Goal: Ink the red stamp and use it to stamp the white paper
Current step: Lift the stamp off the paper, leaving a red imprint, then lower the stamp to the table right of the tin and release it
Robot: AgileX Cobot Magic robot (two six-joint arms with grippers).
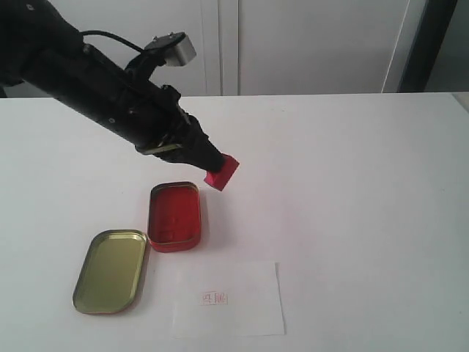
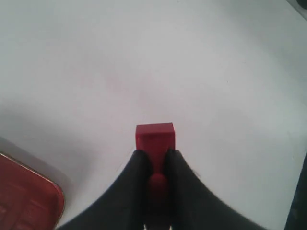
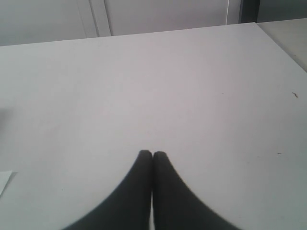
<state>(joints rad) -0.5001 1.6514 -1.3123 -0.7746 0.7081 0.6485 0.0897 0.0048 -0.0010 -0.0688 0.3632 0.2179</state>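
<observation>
Paper [image 1: 229, 301]: laid flat at the lower middle of the exterior frame, on the worktop [image 1: 352, 183]; a small faint red print [image 1: 215, 298] is borne left of its middle.
Lid [image 1: 111, 270]: set at lower left, hollow side up, its gold inside bare; it is placed just beside the tin.
Tin [image 1: 174, 216]: left uncovered, left of centre and above the paper; it is filled by a red ink pad, and nothing else is seen in it.
Stamp [image 1: 221, 172]: found near the frame's centre, just past the tin's upper right corner; it is held tilted and, judging by the shadow under it, clear of the worktop.
Left gripper [image 1: 212, 163]: closed narrowly on the stamp's knob.
Right gripper [image 3: 152, 154]: pressed together with nothing held, over bare worktop; it is not seen in the exterior view.
Done: tin uncovered, stamp grasped, one print present on the paper.
Left: whether the stamp's face is inked cannot be told. If it is not, it is judged that the pad must be touched and the paper pressed.
</observation>
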